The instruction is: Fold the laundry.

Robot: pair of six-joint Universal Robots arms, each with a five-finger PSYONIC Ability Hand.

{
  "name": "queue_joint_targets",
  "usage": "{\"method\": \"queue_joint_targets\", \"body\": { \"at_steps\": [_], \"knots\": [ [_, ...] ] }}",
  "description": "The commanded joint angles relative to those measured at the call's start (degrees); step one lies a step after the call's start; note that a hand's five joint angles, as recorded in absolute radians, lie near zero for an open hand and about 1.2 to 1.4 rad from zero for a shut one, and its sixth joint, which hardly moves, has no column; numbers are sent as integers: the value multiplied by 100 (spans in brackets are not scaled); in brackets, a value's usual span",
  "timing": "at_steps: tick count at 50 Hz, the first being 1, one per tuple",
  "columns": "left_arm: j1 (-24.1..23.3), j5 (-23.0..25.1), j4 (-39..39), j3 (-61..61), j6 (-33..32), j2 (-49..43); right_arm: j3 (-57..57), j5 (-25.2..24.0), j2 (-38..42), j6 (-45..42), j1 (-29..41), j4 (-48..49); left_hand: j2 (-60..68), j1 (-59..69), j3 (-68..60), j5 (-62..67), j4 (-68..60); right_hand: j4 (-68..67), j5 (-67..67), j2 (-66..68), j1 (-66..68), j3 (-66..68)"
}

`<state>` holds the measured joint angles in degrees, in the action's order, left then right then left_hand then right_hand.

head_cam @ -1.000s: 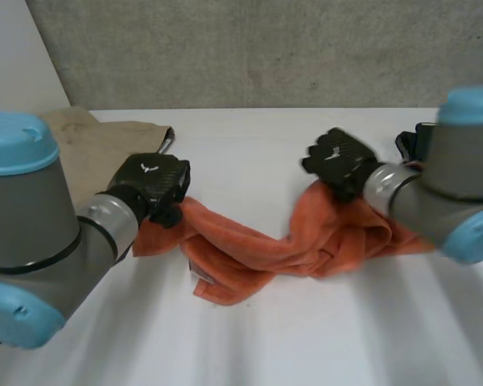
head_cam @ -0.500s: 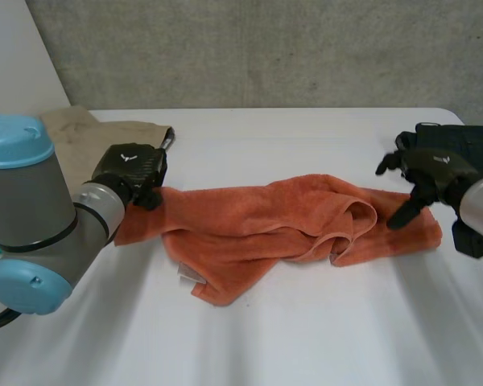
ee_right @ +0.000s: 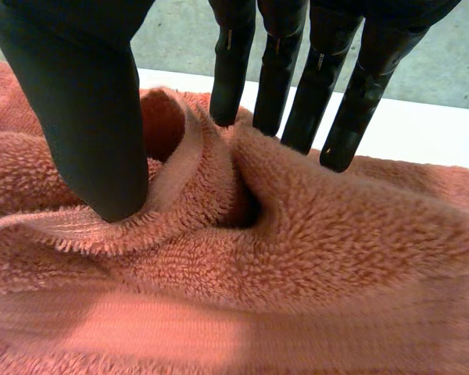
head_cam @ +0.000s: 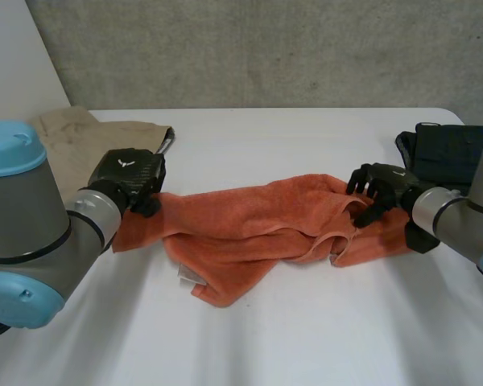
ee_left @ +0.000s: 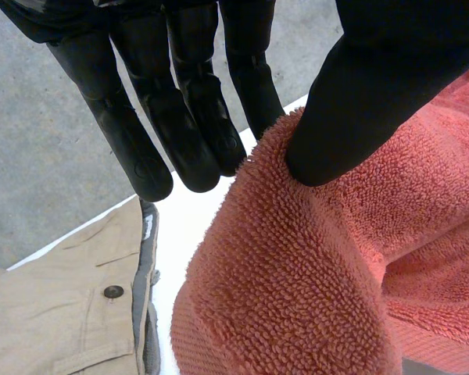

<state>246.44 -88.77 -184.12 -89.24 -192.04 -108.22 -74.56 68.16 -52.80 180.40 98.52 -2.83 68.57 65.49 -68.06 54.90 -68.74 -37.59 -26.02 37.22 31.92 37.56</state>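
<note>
Close by towel: trousers, dark garment.

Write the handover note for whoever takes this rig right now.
Left hand: pinching the left end of the orange towel between thumb and fingers.
Right hand: open, thumb and fingers set on a raised fold near the towel's right end, not closed on it.
Towel lies stretched but rumpled between the hands. Beige trousers lie beyond the left hand, a dark cloth beyond the right.
Done: no fold made.
Left: flatten and fold the towel.
</note>
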Motion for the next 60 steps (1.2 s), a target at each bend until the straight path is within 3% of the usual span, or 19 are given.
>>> {"method": "queue_joint_targets", "body": {
  "at_steps": [1,3,6,9,13,18,25,32,35,40,43,47,49,54,60],
  "knots": [
    [9,-8,-1,-15,-8,20,521,250,551,4,203,19,1143,1451,-1194,1510,-1126,-630,-787,668,1198,634],
    [9,-8,8,-15,-8,20,670,408,700,-22,211,-24,1143,1451,-1194,1510,-1126,-1651,-1807,1688,2218,1654],
    [18,-8,34,-6,-17,55,767,566,675,-206,229,-77,1143,1451,-1194,1510,-1126,-4235,-4391,4272,4802,4238],
    [27,-8,61,-6,-17,187,733,637,403,-522,212,-68,1143,1451,-1194,1510,-1126,-4241,-4398,4278,4808,4244],
    [97,18,218,-32,-44,521,592,576,-685,-1111,185,-121,1143,1451,-1194,1510,-1126,-4241,-4398,4278,4808,4244],
    [176,79,964,-6,-44,1179,574,304,-2207,-2683,97,-1508,1143,1451,-1194,1510,-1126,-4241,-4398,4278,4808,4244],
    [194,403,1695,21,-262,1445,531,224,-2402,-4528,-79,-3308,1143,1451,-1194,1510,-1126,-4241,-4398,4278,4808,4244],
    [176,519,1626,116,-650,506,293,522,-1744,-5040,0,-3769,1143,1451,-1194,1510,-1126,-4241,-4398,4278,4808,4244],
    [159,510,1266,643,-808,-241,722,1048,-1068,-5260,79,-3497,1143,1451,-1194,1510,-1126,-4241,-4398,4278,4808,4244],
    [89,361,161,2108,-852,-989,2099,1927,-189,-5392,299,-2087,1143,1451,-1194,1510,-1126,-4241,-4398,4278,4808,4244],
    [18,370,-543,2708,-870,-1061,2603,2052,-126,-5323,396,-1144,1143,1451,-1194,1510,-1126,-4241,-4398,4278,4808,4244],
    [-8,300,-2202,3394,-826,-1008,2816,1895,-519,-5244,554,1058,1143,1451,-1194,1510,-1126,-4241,-4398,4278,4808,4244],
    [-17,273,-2574,3500,-808,-973,2763,1824,-731,-5199,563,1626,1143,1451,-1194,1510,-1126,-4241,-4398,4278,4808,4244],
    [-131,80,-2515,3457,-808,-797,2535,1491,-1223,-4937,589,2059,1143,1451,-1194,1510,-1126,-4241,-4398,4278,4808,4244],
    [9,-140,-2031,2237,-782,-69,1560,919,-1602,-4540,537,2041,1143,1451,-1194,1510,-1126,-4241,-4398,4278,4808,4244]
  ]
}}
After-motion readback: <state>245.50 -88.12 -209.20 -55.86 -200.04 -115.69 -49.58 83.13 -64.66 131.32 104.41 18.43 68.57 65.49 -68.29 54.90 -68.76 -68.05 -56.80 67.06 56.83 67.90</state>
